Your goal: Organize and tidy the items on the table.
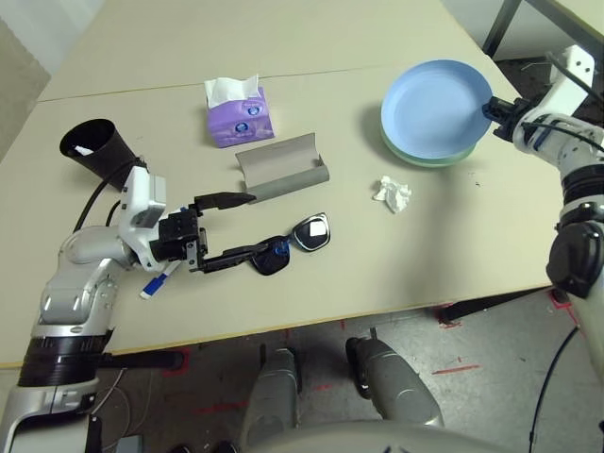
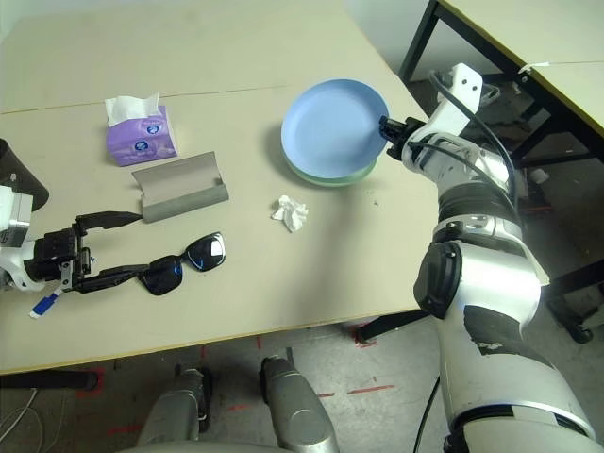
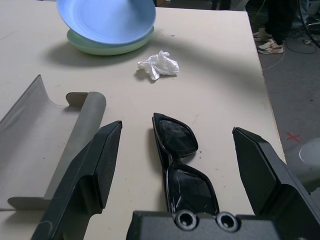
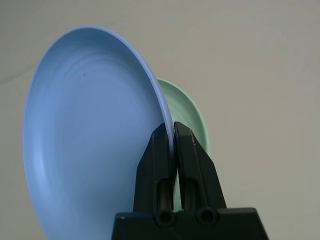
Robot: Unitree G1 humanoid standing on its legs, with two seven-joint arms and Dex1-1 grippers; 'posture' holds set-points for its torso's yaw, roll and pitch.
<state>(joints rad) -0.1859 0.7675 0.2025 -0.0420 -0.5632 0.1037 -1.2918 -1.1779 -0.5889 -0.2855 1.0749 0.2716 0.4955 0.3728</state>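
Black sunglasses (image 1: pixel 294 243) lie folded shut on the table (image 1: pixel 453 255), near its front edge. My left gripper (image 1: pixel 242 226) is open, one finger on each side of the sunglasses' (image 3: pixel 179 159) left end. The open grey glasses case (image 1: pixel 283 168) lies just behind them. My right gripper (image 1: pixel 492 108) is shut on the rim of the blue plate (image 1: pixel 432 106), which is tilted above the green plate (image 1: pixel 423 157). A crumpled white tissue (image 1: pixel 392 193) lies in front of the plates. A blue-capped marker (image 1: pixel 159 281) pokes out under my left wrist. The black cup (image 1: pixel 96 147) stands behind that arm.
A purple tissue box (image 1: pixel 238 113) stands behind the case. The table's right edge runs just beyond the plates, with dark table legs (image 2: pixel 425 38) and floor past it. A seam line crosses the far part of the table.
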